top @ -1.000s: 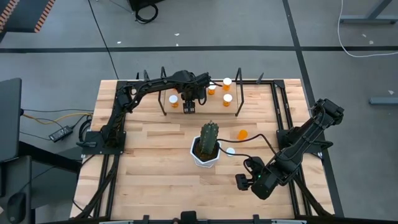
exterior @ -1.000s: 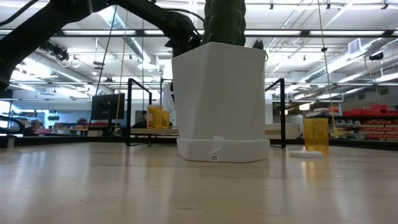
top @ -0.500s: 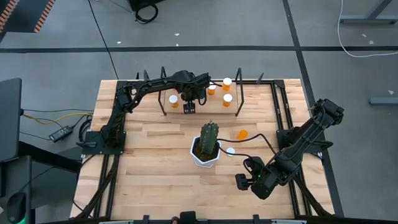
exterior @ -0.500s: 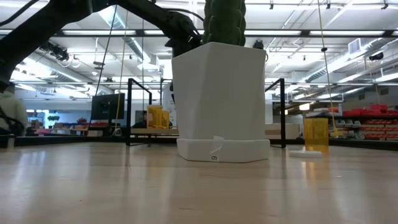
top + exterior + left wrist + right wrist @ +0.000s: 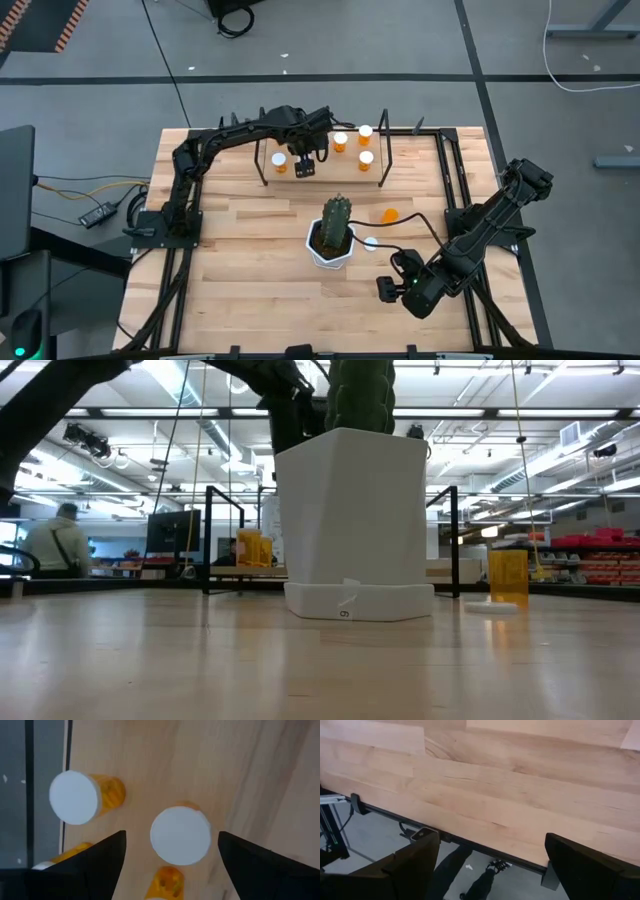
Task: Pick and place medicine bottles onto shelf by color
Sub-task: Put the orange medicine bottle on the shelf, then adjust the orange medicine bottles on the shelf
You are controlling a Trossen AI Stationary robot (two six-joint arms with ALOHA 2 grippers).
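Note:
The shelf (image 5: 345, 172) stands at the table's far middle, with several orange medicine bottles with white caps standing on it, e.g. (image 5: 279, 160), (image 5: 366, 158), (image 5: 340, 141). My left gripper (image 5: 304, 166) hangs open above the shelf, pointing down. In the left wrist view its fingers (image 5: 100, 862) stand on either side of, and above, one upright bottle (image 5: 180, 836), which rests on the shelf board (image 5: 240, 770). Another bottle (image 5: 75, 797) stands beside it. My right gripper (image 5: 385, 290) waits open over the near right of the table (image 5: 520, 795).
A green cactus in a white pot (image 5: 333, 232) stands mid-table, in front of the shelf. Right of it an orange bottle (image 5: 389, 214) stands on the table with a white round cap (image 5: 371, 242) near it. A person (image 5: 60, 545) shows in the room behind.
My left gripper has risen straight up from the shelf, away from the bottle below it, which stays standing on the board. The person in the background has walked into view at the left.

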